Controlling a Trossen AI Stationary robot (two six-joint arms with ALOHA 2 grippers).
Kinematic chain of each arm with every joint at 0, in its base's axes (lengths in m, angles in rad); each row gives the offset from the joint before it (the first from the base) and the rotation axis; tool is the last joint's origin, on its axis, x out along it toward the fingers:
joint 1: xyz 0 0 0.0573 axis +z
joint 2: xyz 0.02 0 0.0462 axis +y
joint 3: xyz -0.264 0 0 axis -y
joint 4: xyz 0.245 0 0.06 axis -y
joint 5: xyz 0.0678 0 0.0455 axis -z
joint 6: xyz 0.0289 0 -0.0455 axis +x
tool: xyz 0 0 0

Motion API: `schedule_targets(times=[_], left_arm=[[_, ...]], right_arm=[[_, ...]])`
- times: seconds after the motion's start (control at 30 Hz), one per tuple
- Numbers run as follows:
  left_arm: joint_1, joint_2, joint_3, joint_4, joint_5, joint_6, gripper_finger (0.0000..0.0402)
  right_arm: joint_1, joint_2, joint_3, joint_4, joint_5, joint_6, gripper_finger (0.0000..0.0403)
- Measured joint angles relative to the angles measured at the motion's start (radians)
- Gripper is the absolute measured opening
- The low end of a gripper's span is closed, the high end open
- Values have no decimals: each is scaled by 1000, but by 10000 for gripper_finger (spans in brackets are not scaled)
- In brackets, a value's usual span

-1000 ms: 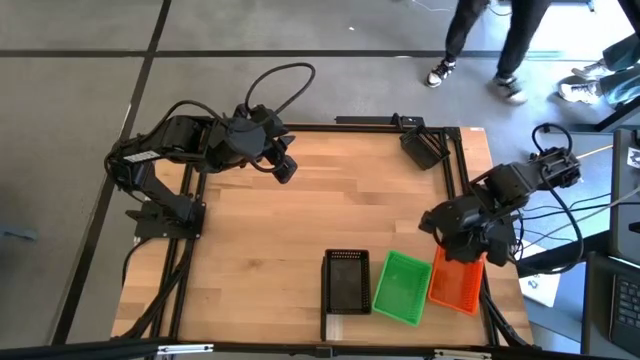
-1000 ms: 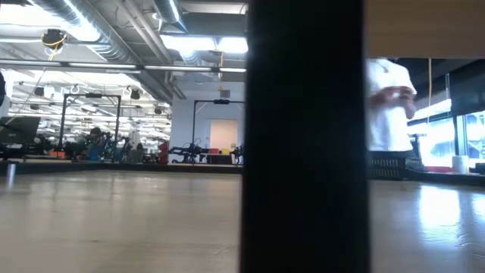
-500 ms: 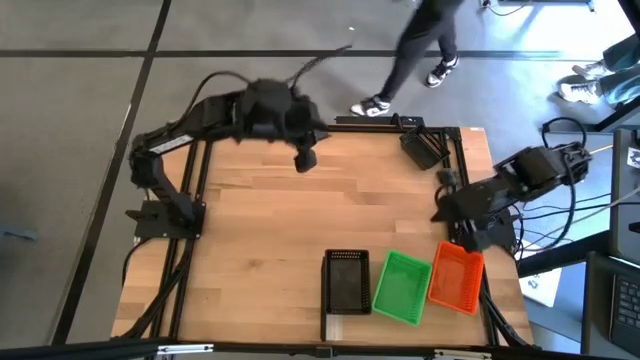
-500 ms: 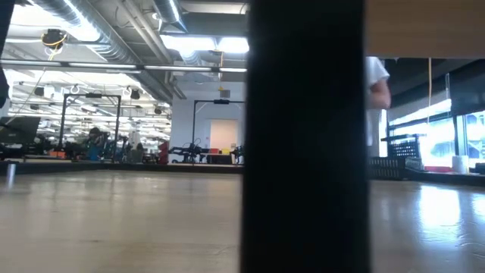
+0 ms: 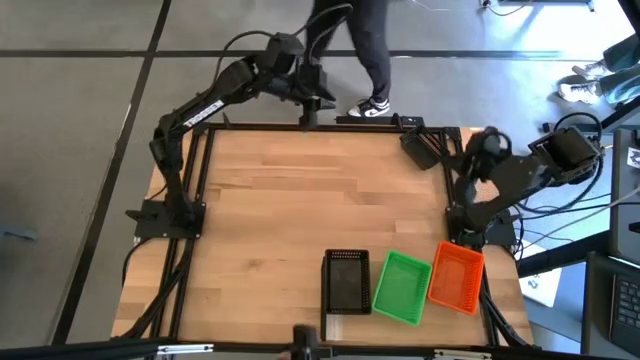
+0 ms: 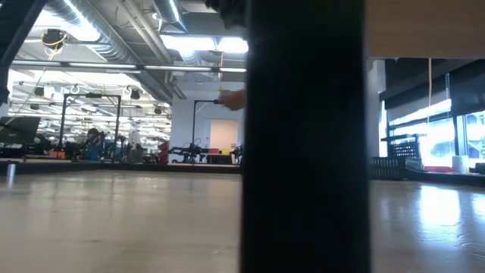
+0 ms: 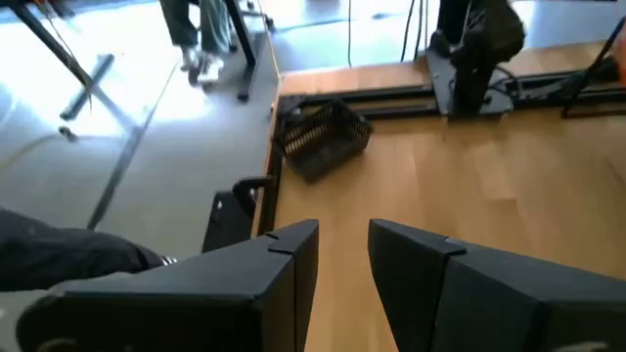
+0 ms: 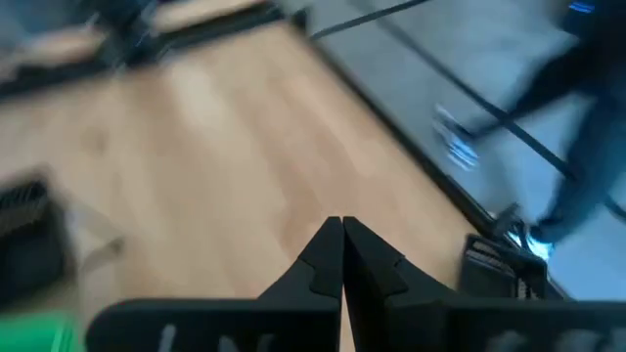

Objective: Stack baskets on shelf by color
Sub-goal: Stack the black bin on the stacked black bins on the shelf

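My left claw (image 5: 308, 118) has swung out to the tabletop's (image 5: 300, 220) far edge, fingers parted, empty, right claw (image 8: 341, 256) raised, shut, empty, black basket (image 5: 346, 281), green basket (image 5: 402, 287), orange basket (image 5: 456, 277) along near edge, a fourth black basket (image 7: 323, 138) at far corner.

Your two arms are dark, jointed segments; the left arm (image 5: 205, 100) carries white lettering along one link. Black cables loop off the right arm (image 5: 505, 180); its fingers (image 8: 323, 269) are black, tapered wedges.
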Motion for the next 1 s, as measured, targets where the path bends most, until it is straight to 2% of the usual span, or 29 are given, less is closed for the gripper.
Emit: schedule_targets(times=[0.07, 0.3, 0.47, 0.53, 0.7, 0.87, 1.0], left_arm=[[26, 19, 0, -1, 11, 3, 85], [65, 39, 0, -1, 28, 45, 85], [77, 38, 0, -1, 29, 71, 85], [79, 36, 0, 0, 28, 86, 85], [78, 35, 0, -1, 28, 114, 85], [79, 35, 0, -1, 28, 123, 85], [79, 35, 0, -1, 28, 123, 85]], right_arm=[[-30, -9, -5, 4, 41, 76, 0], [-227, 1, -7, 2, 49, 181, 0], [-425, 15, -7, 16, -23, 148, 0], [-504, 29, -7, 59, -81, 81, 0], [-716, 87, -8, 185, -306, -93, 0], [-949, 189, -8, 92, -552, -154, 0], [-1081, 291, -9, 5, -645, -224, 0]])
